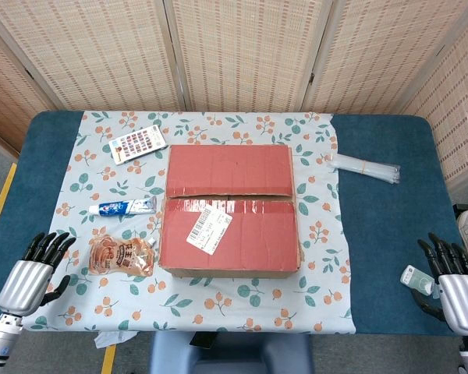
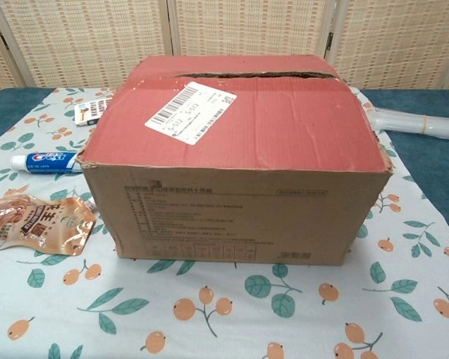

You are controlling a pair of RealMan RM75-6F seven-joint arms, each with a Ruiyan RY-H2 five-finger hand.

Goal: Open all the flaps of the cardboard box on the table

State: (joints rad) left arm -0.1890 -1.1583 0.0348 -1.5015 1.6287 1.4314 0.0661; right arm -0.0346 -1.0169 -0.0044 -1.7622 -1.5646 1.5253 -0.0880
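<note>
Head view shows the cardboard box [image 1: 229, 210] sitting shut in the middle, between my hands. My left hand [image 1: 33, 273] and right hand [image 1: 452, 279] rest far out at the table's sides, fingers spread, holding nothing.

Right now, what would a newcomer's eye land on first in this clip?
The red-topped cardboard box, flaps closed, sits mid-table on the floral cloth with a white shipping label on its near flap. Both robot hands wait empty at the near corners: left robot hand, right robot hand.
</note>
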